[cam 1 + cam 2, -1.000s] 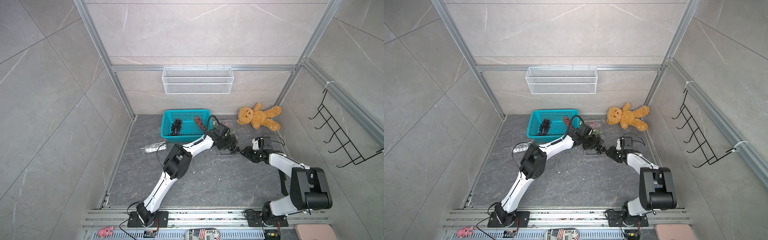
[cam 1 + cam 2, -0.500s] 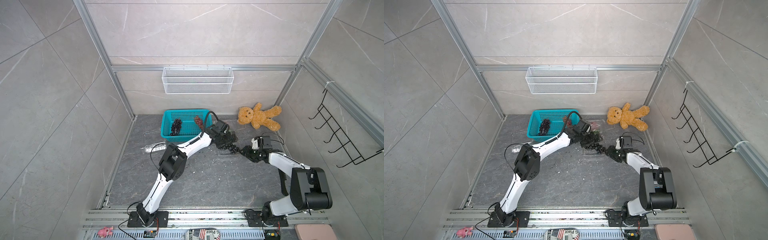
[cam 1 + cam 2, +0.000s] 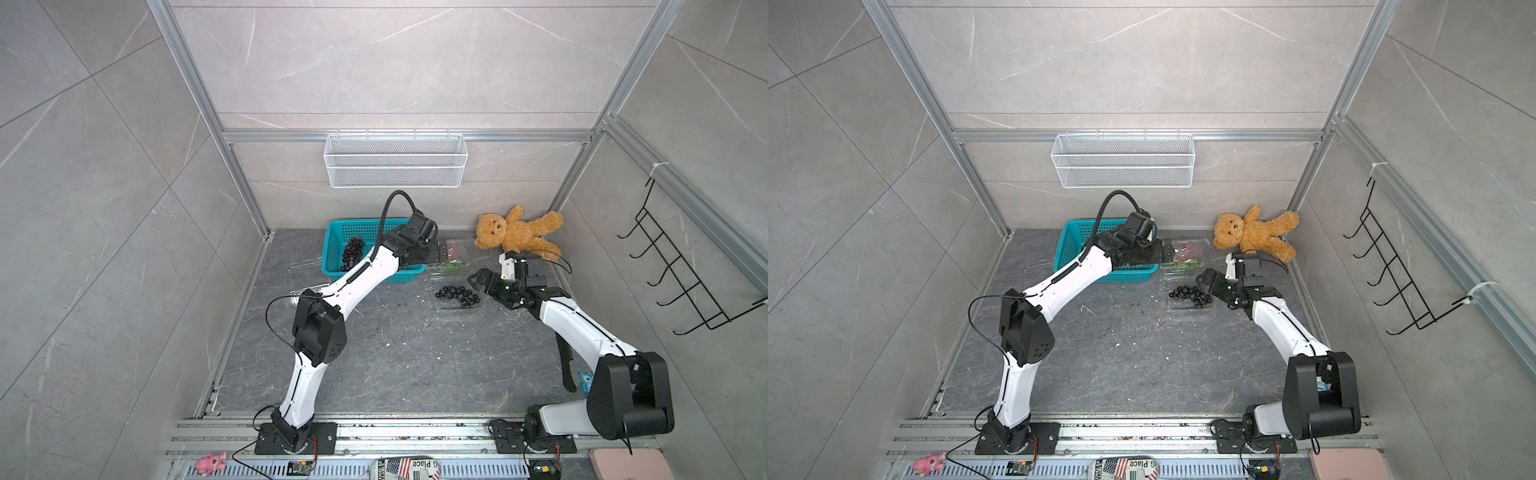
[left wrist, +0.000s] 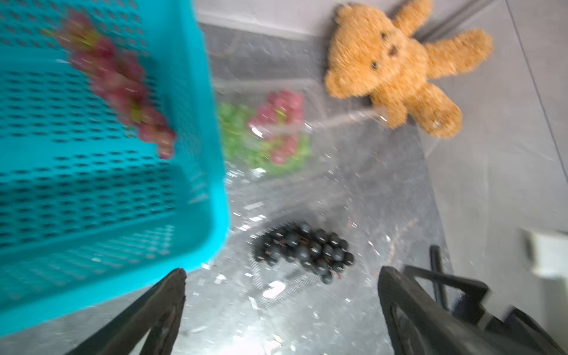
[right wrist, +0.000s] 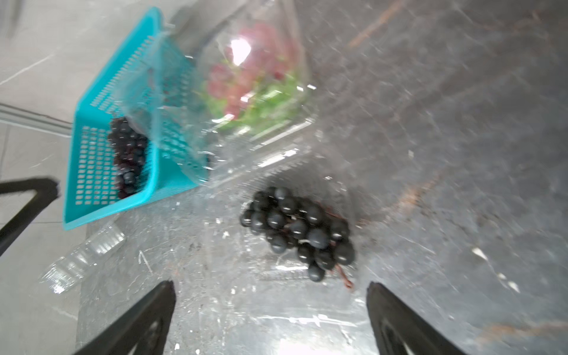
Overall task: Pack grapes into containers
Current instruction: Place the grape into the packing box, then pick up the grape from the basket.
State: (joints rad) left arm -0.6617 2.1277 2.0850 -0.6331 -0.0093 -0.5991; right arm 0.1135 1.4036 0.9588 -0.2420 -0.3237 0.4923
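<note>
A dark bunch of grapes (image 3: 457, 296) (image 5: 298, 229) lies in a clear open container (image 3: 448, 308) on the floor. Behind it, a second clear container (image 3: 452, 261) (image 4: 307, 123) holds green and reddish-pink grapes (image 4: 267, 135). More dark grapes (image 3: 352, 253) and a pink bunch (image 4: 120, 86) lie in the teal basket (image 3: 332, 249). My left gripper (image 3: 435, 252) (image 4: 282, 273) hangs open and empty by the basket's right edge. Just right of the dark bunch, my right gripper (image 3: 478, 281) (image 5: 270, 287) stands open and empty.
A brown teddy bear (image 3: 515, 232) lies in the back right corner, close behind the right wrist. An empty clear clamshell (image 5: 83, 258) lies on the floor left of the basket. A white wire basket (image 3: 395, 160) hangs on the back wall.
My left gripper has drawn back from the near container towards the basket, leaving the dark bunch lying there. My right gripper has opened wide.
</note>
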